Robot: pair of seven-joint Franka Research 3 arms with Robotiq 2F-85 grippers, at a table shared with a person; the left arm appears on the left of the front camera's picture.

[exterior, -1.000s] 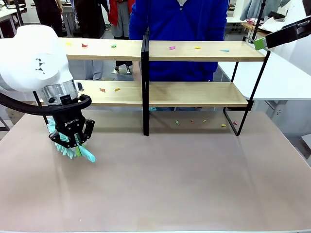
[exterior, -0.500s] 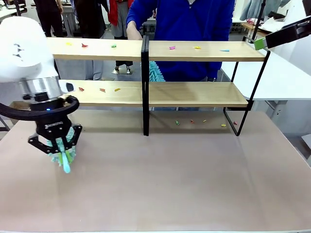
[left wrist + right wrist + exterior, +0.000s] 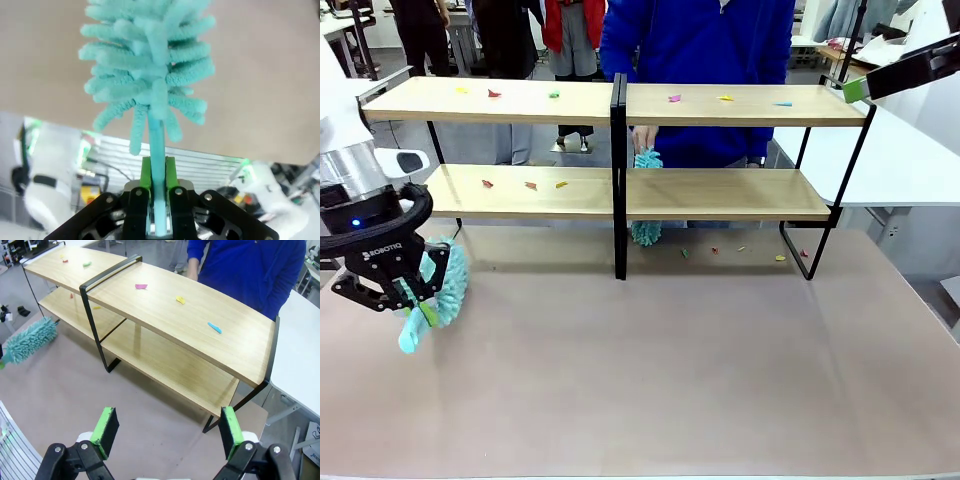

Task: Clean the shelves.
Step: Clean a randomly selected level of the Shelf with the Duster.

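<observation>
Shelves (image 3: pixel 720 105) strewn with coloured scraps (image 3: pixel 674 98) on brown tabletop (image 3: pixel 670 370), left claw (image 3: pixel 157 172) clamping teal duster (image 3: pixel 448 285), right claw (image 3: pixel 168 427) spread wide.

Robotics lab, white robot arm (image 3: pixel 335 110), white worktables (image 3: pixel 910 160) (people (image 3: pixel 510 35) standing farther back)

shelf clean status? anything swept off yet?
Done: the left hand is shut on a teal duster, left of the shelves. In hand: the person holds a second duster by the centre post. Left: coloured scraps lie on the top board and the lower left board. The right hand is open above the shelves.
</observation>
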